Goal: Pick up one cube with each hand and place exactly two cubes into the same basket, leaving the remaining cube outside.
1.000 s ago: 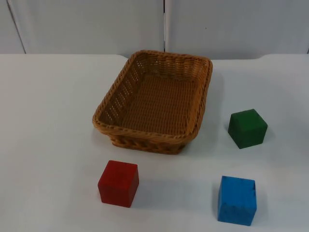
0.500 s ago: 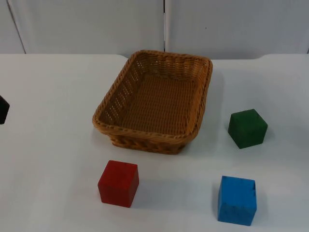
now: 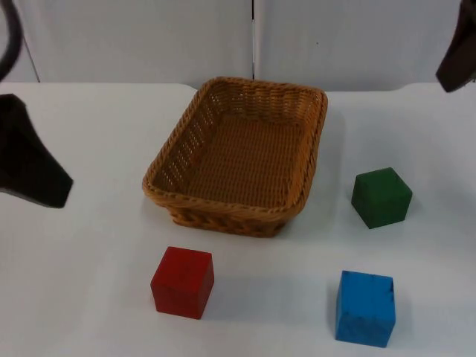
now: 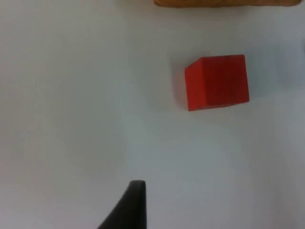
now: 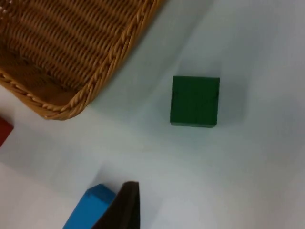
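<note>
- Wicker basket (image 3: 236, 158): tan, rectangular, nothing inside; stands at mid-table, near the grey partition wall (image 3: 149, 37).
- Red cube (image 3: 182, 282): on the white table (image 3: 82, 268), in front of the basket's near-left corner, apart from it. Seen also from the left wrist (image 4: 217, 82).
- Green cube (image 3: 381, 196): right of the basket, turned corner-on, clear of the rim. Seen also from the right wrist (image 5: 195, 100).
- Blue cube (image 3: 364, 308): nearest the front edge, in front of the green cube, well apart from the red one.
- Left gripper (image 3: 30, 167): above the table's left side, left of the basket, holding nothing; finger spread cannot be told.
- Right gripper (image 3: 457, 63): high at the far right, against the wall, holding nothing; finger spread cannot be told.
</note>
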